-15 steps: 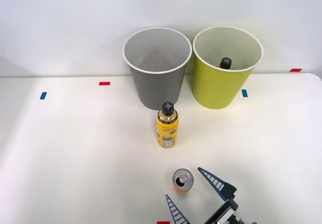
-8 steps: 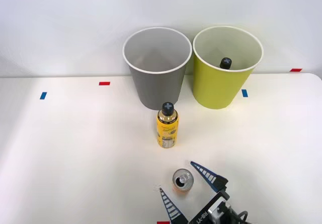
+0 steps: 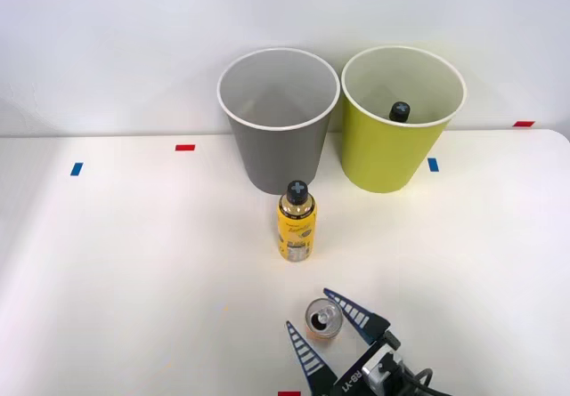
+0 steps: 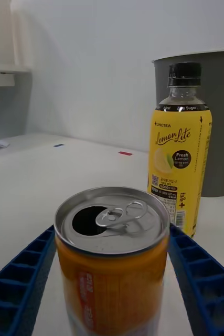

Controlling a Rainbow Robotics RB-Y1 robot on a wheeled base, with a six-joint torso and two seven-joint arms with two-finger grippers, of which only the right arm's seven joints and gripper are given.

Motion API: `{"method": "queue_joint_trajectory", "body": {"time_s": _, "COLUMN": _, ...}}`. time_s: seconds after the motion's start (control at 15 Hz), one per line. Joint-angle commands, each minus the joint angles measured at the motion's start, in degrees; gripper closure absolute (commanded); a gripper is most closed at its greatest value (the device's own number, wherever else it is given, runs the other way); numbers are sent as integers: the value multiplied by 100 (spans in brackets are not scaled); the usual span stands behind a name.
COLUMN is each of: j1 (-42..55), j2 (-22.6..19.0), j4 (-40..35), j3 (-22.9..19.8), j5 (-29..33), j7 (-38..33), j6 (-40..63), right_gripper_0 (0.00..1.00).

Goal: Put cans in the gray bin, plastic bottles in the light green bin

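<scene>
At the lower centre of the front view, the right gripper (image 3: pixel 325 328) has advanced so its wide-open jaws now flank the can (image 3: pixel 323 319) without clamping it. The can stands on the surface (image 3: pixel 134 262), ready for grasping.

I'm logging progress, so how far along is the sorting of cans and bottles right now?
Done: one black-capped bottle sits inside the light green bin. In hand: the open right gripper has a finger on each side of the can, not yet closed on it. Left: the can into the gray bin, and the yellow bottle, upright on the table.
</scene>
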Motion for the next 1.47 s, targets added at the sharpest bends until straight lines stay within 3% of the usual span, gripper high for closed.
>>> {"method": "queue_joint_trajectory", "body": {"time_s": 0.07, "j1": 9, "j2": 38, "j4": -1, "j3": -16, "j5": -6, "j7": 19, "j6": 0, "right_gripper_0": 99}}
{"method": "queue_joint_trajectory", "body": {"time_s": 0.4, "j1": 132, "j2": 82, "j4": -19, "j3": -130, "j5": 64, "j7": 10, "j6": -9, "right_gripper_0": 100}}
{"method": "queue_joint_trajectory", "body": {"time_s": 0.6, "j1": 396, "j2": -111, "j4": -423, "j3": -394, "j5": 108, "j7": -51, "j6": -9, "right_gripper_0": 100}}
{"method": "queue_joint_trajectory", "body": {"time_s": 1.0, "j1": 1020, "j2": -709, "j4": -2049, "j3": -1220, "j5": -33, "j7": -315, "j6": 1028, "right_gripper_0": 100}}
{"method": "queue_joint_trajectory", "body": {"time_s": 1.47, "j1": 1064, "j2": -674, "j4": -3956, "j3": -2196, "j5": -226, "j7": -1264, "j6": 2795, "right_gripper_0": 100}}
